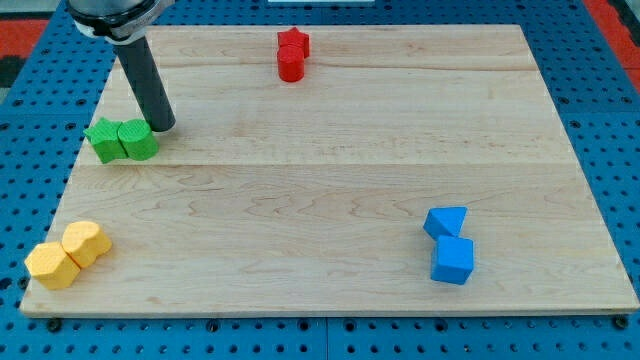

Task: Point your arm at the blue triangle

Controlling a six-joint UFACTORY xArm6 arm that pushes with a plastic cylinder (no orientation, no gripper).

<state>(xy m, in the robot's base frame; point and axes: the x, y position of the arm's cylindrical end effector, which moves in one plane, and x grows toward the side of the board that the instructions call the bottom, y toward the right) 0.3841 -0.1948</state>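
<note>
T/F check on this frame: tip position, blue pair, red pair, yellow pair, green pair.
1. My tip is beside the blue triangular block. False: it sits at the view's upper left, right next to the green blocks.
2. The blue triangular block lies just above the blue cube. True.
3. The two red blocks are at the view's bottom edge. False: they are near the top edge of the wooden board.
4. The two yellow blocks sit at the board's bottom left corner. True.
5. The green blocks are far apart. False: they are side by side.
</note>
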